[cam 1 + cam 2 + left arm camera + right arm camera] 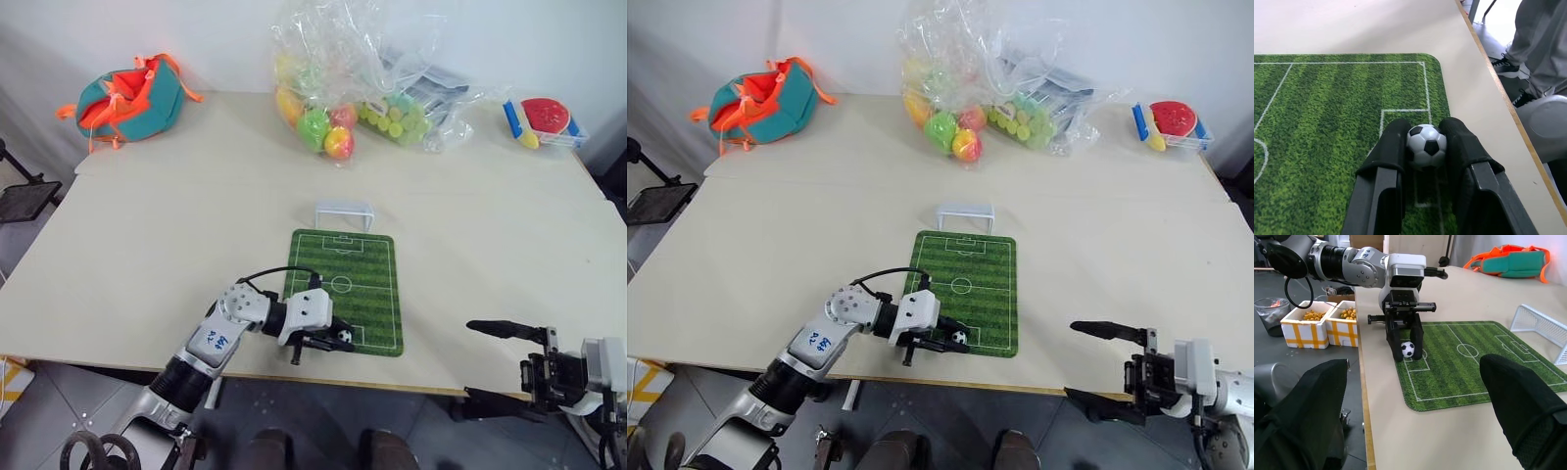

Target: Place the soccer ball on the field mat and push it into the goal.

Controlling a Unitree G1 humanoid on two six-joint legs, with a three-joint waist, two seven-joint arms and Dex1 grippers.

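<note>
A wide, smooth beige table (147, 245) carries a flat rectangular green field mat (362, 284) of tufted striped grass with white pitch lines and rounded corners. At the mat's far end stands a small white goal frame (344, 211) with pale netting.

The left arm reaches in low from the near left, and the left gripper (338, 340) clamps the tiny glossy white soccer ball (1426, 145) with black patches between its black padded fingers (1393, 147), over the mat's near penalty box.

The right gripper (502, 370) hangs spread wide, with nothing in it, off the table's near right edge.

Crinkled clear plastic bags of toy fruit (338, 113) lie far behind the goal, and a teal-and-orange fabric bag (127, 98) sits far left.
</note>
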